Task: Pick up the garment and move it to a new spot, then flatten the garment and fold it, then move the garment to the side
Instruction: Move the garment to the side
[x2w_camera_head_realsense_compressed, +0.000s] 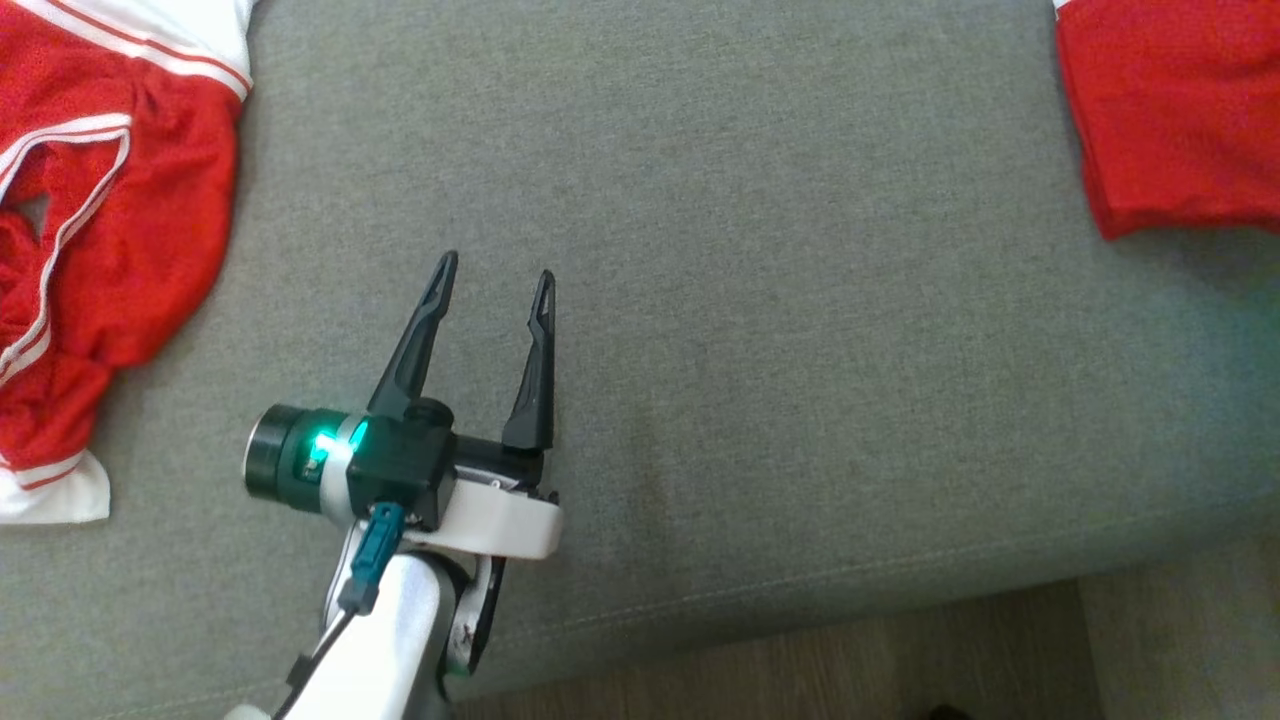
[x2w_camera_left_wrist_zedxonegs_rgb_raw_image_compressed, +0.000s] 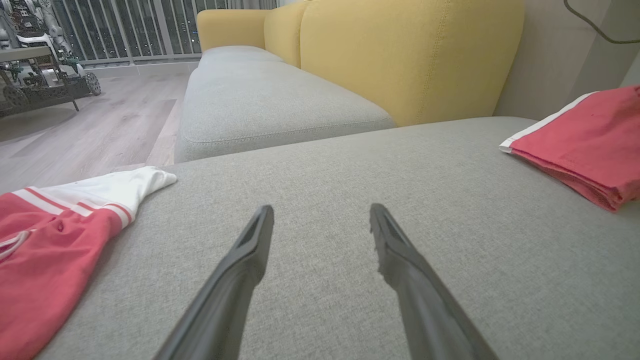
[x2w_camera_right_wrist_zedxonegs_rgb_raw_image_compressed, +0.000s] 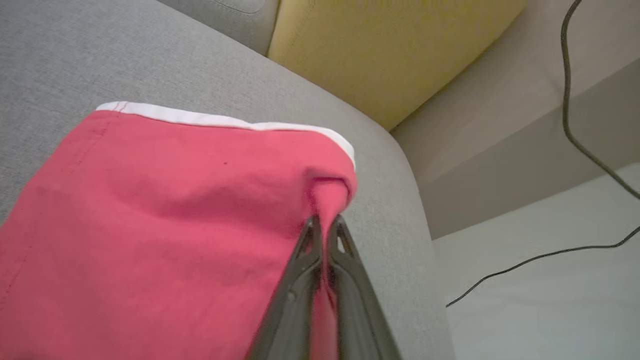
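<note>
Red and folded, the shirt (x2w_camera_head_realsense_compressed: 1170, 110) lay flat at 2 o'clock on the grey sofa cushion (x2w_camera_head_realsense_compressed: 750, 250). The frame cut it off, so its long axis could not be told. In the right wrist view its white-trimmed edge (x2w_camera_right_wrist_zedxonegs_rgb_raw_image_compressed: 225, 120) faced 12 o'clock, and the right pincer (x2w_camera_right_wrist_zedxonegs_rgb_raw_image_compressed: 326, 222) was clamped on a bunched corner. Over bare cushion, the left pincer (x2w_camera_head_realsense_compressed: 497, 268) hung spread apart, pointing to 12 o'clock. At 9 o'clock lay a crumpled red-and-white jersey (x2w_camera_head_realsense_compressed: 90, 250).

Grey fabric sofa seat (x2w_camera_head_realsense_compressed: 750, 200), yellow back cushions (x2w_camera_left_wrist_zedxonegs_rgb_raw_image_compressed: 400, 50), pale wood floor (x2w_camera_left_wrist_zedxonegs_rgb_raw_image_compressed: 90, 125), vertical railing (x2w_camera_left_wrist_zedxonegs_rgb_raw_image_compressed: 125, 30) beyond.
</note>
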